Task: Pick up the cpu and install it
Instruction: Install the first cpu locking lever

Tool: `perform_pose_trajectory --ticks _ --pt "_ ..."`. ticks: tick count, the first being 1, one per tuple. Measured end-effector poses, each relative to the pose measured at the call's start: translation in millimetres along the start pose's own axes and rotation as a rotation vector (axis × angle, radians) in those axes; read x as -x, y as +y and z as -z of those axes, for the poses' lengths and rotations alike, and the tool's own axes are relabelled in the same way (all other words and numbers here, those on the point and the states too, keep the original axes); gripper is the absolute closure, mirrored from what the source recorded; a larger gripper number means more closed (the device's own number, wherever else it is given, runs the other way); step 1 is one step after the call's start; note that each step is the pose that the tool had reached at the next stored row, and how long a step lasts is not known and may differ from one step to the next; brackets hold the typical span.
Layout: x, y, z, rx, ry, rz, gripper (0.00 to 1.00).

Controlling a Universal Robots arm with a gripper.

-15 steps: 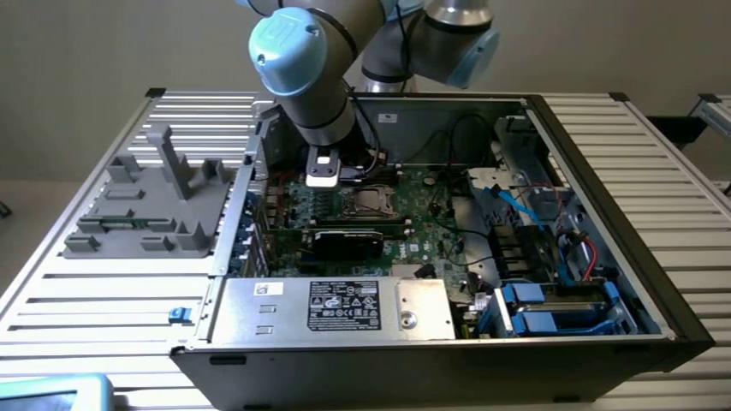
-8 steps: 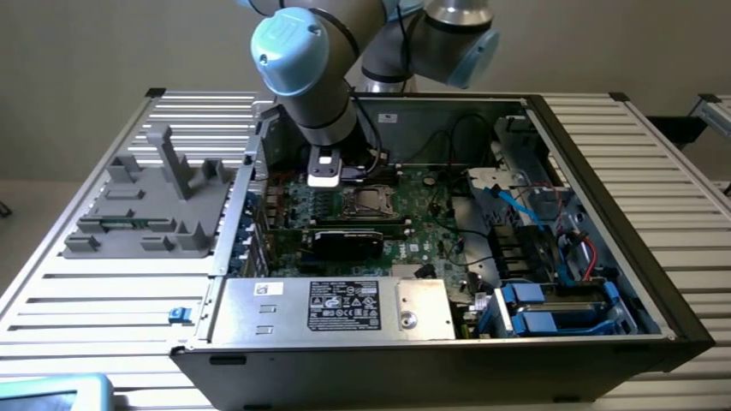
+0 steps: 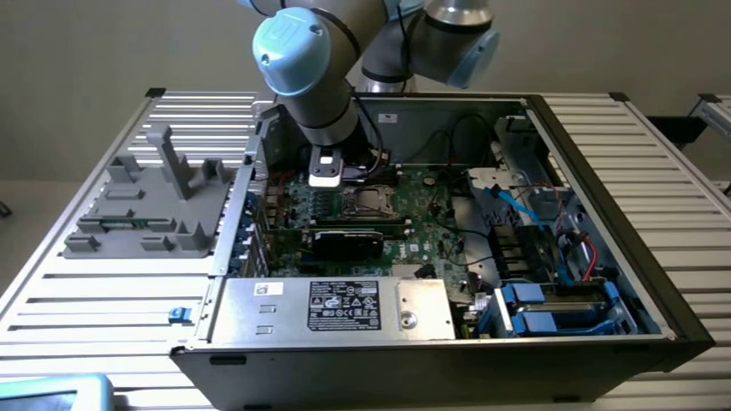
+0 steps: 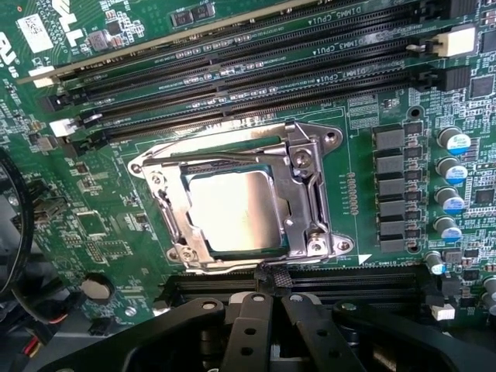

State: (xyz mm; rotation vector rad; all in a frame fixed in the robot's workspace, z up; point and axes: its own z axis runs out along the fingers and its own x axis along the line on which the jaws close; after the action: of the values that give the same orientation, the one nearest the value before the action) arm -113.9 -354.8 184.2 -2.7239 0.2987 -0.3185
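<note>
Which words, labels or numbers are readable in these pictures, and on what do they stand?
"CPU1": printed on the green motherboard beside the memory slots.
Black label on the silver box: too small to read.
White sticker on the motherboard: blurred.

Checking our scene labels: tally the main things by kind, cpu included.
cpu: 1
metal socket frame: 1
robot arm: 1
open PC case: 1
grey fixture: 1
silver box: 1
Total: 6

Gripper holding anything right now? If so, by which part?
Nothing held: the gripper has its fingers shut and empty; the cpu sits in its socket frame.
</note>
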Motion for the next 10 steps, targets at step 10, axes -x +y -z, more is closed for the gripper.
perform_pose_trajectory --ticks 10 --pt "-1.5 -0.4 0.1 0.0037 -0.0107 -0.007 0.89"
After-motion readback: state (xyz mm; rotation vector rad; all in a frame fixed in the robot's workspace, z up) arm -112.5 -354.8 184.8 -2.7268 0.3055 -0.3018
